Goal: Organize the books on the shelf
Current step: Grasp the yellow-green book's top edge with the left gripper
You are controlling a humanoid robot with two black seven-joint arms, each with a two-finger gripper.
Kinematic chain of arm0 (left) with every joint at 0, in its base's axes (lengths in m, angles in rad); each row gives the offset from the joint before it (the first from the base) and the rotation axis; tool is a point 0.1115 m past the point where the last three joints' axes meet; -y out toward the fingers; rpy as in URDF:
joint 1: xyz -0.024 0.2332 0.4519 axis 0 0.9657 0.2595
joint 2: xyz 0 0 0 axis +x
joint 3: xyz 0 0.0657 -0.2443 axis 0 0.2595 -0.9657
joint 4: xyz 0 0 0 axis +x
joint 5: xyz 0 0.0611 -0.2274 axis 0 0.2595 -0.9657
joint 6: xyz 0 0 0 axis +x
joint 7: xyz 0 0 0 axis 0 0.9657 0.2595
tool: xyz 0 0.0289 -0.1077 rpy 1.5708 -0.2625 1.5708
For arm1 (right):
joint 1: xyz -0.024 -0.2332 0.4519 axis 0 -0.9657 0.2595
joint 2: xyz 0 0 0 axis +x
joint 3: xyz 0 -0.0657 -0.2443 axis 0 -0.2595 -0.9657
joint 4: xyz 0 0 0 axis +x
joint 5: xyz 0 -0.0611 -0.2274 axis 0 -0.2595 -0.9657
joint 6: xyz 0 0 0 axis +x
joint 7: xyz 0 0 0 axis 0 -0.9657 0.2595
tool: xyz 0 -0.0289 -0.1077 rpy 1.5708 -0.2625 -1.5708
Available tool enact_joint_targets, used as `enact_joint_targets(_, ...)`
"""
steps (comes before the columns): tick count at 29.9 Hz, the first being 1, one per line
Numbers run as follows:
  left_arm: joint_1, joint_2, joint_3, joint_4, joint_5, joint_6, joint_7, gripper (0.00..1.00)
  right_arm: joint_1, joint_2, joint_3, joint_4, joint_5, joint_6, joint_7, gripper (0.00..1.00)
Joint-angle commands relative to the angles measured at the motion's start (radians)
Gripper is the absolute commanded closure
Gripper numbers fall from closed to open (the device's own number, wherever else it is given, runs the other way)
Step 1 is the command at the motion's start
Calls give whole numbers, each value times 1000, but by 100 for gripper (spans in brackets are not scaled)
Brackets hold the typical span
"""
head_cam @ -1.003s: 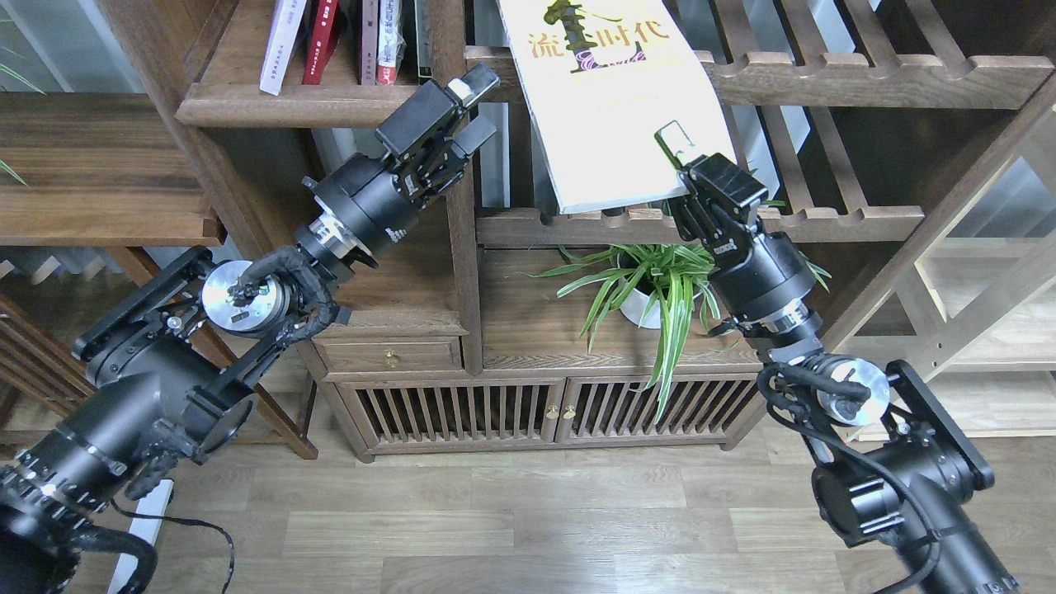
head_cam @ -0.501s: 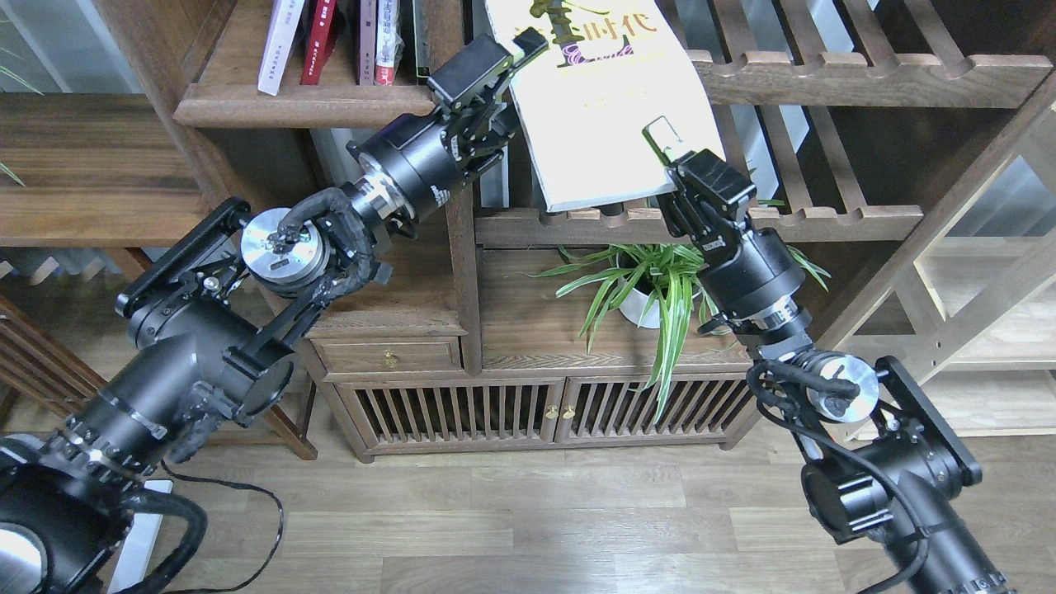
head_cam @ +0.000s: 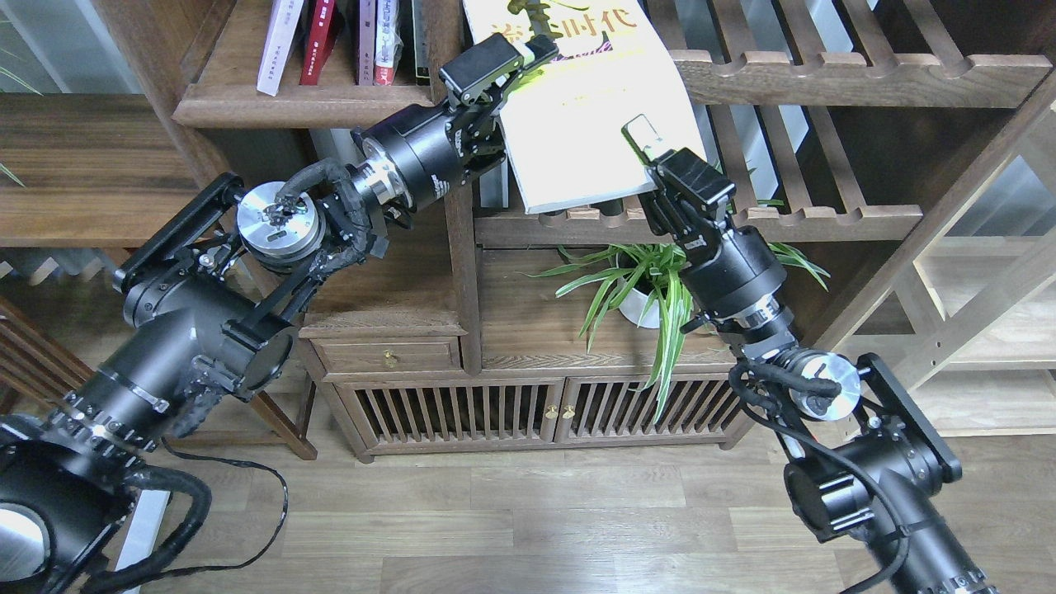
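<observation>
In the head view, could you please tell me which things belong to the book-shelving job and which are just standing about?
Job:
large white book
left gripper
right gripper
dark-brown shelf
upright books

Standing about:
potted plant
slatted racks
cabinet

Large white book (head_cam: 590, 107): cover facing outward, tilted, lower edge near a slatted rail. Red book (head_cam: 318, 41) and neighbouring volumes upright on dark-brown shelf (head_cam: 272, 107), upper left.
</observation>
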State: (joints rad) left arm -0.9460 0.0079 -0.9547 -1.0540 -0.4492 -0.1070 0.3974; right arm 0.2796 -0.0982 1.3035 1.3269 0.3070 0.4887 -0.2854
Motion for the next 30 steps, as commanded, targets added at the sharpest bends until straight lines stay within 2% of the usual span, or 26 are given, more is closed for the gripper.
enact_joint_targets(1, 0, -2, 1, -1, 0, -3, 12, 13, 0, -1, -1, -3, 0, 0, 0, 98)
enact_joint_targets(6, 1, -8, 1, -1, -2, -17, 15, 20, 0, -5, -1, -3, 0, 0, 0, 98)
enact_joint_targets(9, 7, -8, -1, -3, 0, -69, 14, 32, -3, -6, -1, -3, -2, 0, -1, 97)
enact_joint_targets(12, 10, -8, 1, -3, 0, -108, 14, 39, -3, -3, -1, -3, -2, 0, -1, 97)
enact_joint_targets(21, 12, -8, 4, -3, 0, -111, 15, 49, -3, -1, -1, -3, -2, 0, -1, 97)
enact_joint_targets(27, 21, -8, 2, -3, -2, -180, 15, 74, -2, -1, -1, -3, -2, 0, -1, 97)
enact_joint_targets(30, 30, -8, 2, -3, -2, -197, 15, 81, -2, -1, -1, -3, -2, 0, -1, 97)
